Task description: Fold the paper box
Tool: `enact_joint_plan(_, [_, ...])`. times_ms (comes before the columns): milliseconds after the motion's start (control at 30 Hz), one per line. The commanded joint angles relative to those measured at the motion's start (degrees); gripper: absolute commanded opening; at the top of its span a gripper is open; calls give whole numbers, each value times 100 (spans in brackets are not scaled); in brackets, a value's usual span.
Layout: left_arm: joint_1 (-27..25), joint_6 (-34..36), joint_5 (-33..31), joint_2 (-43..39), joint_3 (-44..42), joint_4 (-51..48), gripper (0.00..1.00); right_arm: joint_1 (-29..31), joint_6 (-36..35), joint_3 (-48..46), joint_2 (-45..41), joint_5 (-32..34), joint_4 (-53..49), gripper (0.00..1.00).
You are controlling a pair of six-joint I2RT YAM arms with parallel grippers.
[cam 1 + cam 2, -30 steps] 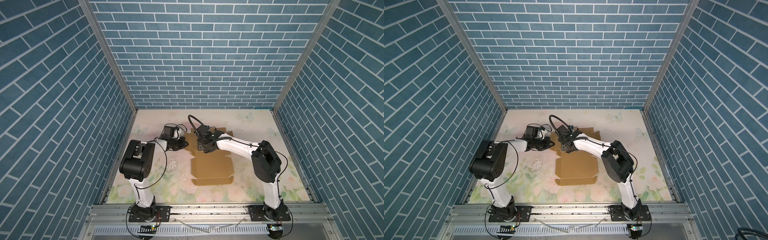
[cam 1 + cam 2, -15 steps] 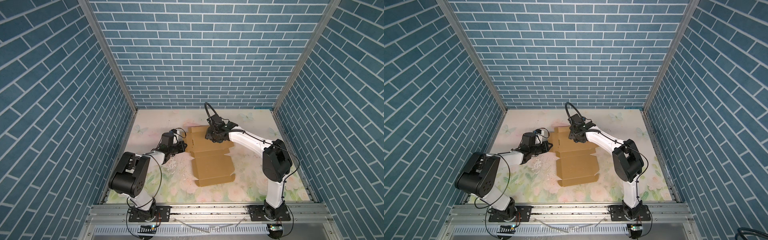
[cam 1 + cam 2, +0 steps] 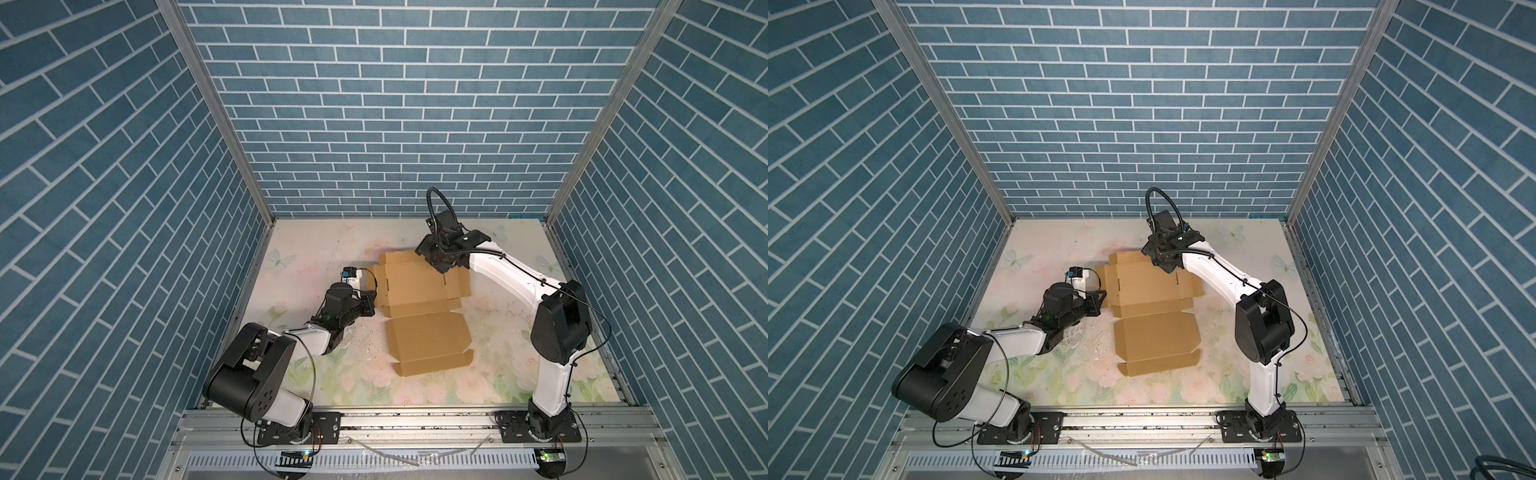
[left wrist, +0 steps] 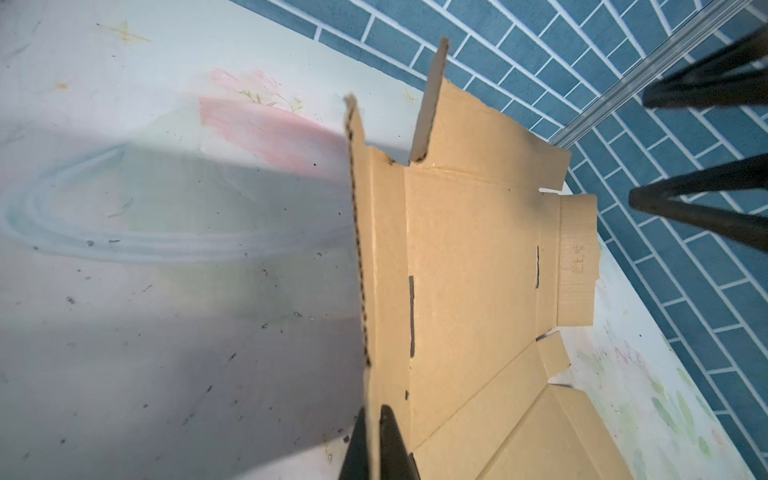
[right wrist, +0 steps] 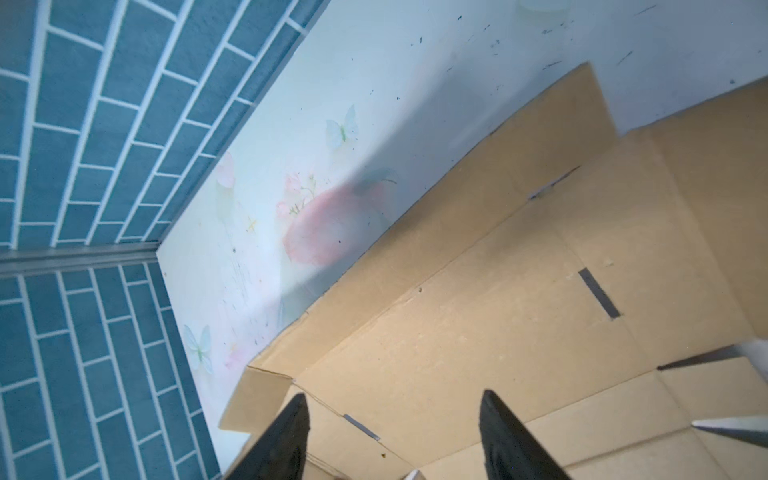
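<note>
Left gripper (image 4: 372, 412) pinches paper box (image 4: 469, 257) on table (image 4: 166, 291).

Your box (image 3: 428, 338) is a plain brown corrugated die-cut sheet, unfolded, lying mid-table with its length running near to far. Most panels lie flat. On the far half the left flap (image 4: 374, 257) stands up, and so does a corner tab (image 4: 430, 108).

The left arm (image 3: 309, 338) lies low and reaches forward, elbow folded near its base, wrist rolled onto its side. The left fingers (image 4: 392, 440) are pinched together on an edge of the paper box (image 4: 469, 270). The right arm (image 3: 511, 278) stretches far forward and inward, wrist tipped downward, right fingers (image 5: 509, 436) spread apart.
</note>
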Motion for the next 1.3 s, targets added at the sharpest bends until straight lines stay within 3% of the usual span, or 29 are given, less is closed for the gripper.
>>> enact_joint_plan(0, [-148,121,-527,-106,-246,584,0,-58,952,315,167,31,-530,65])
enact_joint_plan(233, [-421,231,-1190,-263,-558,982,0,-108,1815,419,350,-11,-424,63])
enact_joint_plan(433, [-472,432,-1203,-301,-480,985,0,-136,2347,517,584,-22,-212,62])
enact_joint_plan(967, [-571,298,-1083,100,-442,1327,0,-129,2408,1128,713,331,-321,59])
enact_joint_plan(1267, [-635,235,-1180,43,-482,1472,0,-137,2564,1518,1139,84,-417,58])
